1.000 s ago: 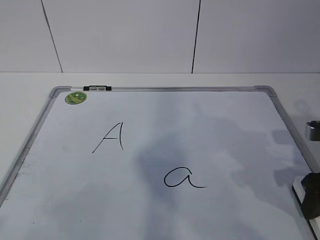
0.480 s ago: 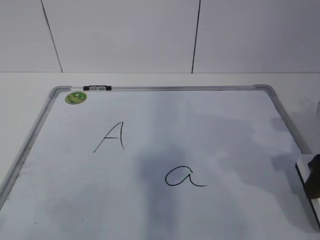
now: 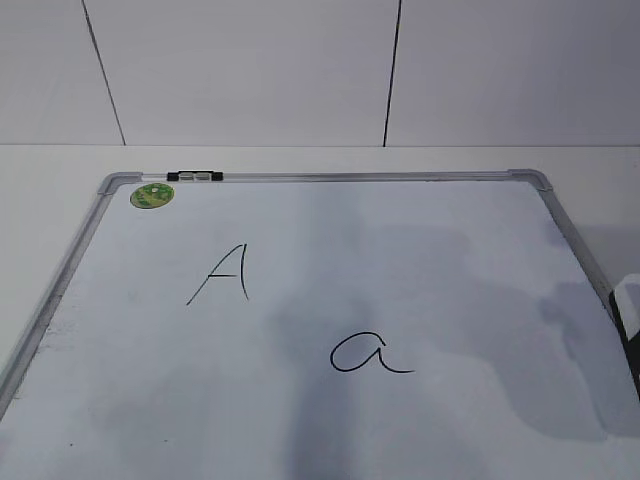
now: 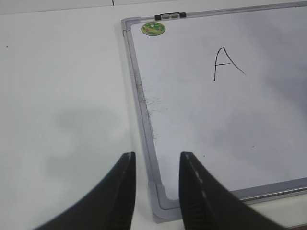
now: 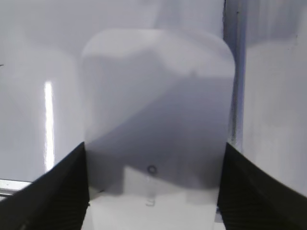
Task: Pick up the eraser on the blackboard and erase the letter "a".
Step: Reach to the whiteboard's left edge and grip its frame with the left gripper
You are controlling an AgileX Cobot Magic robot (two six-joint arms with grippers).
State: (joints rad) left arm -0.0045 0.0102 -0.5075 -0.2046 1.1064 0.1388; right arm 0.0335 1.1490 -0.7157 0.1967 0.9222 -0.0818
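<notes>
The blackboard is a white board with a silver-grey frame lying flat on the table. The cursive letter "a" is drawn right of the board's centre. In the right wrist view my right gripper has a finger pressed on each side of the white eraser, over the board's right edge. In the exterior view only a white-and-black sliver of the eraser shows at the right border. My left gripper is open and empty above the board's near left corner.
A pointed capital "A" is drawn left of centre and also shows in the left wrist view. A round green sticker and a black-and-silver clip sit at the far left corner. A white wall stands behind the table.
The eraser and my right gripper have moved up and to the right at the exterior view's right border; the dark gripper body has left that view. The letters are unchanged.
</notes>
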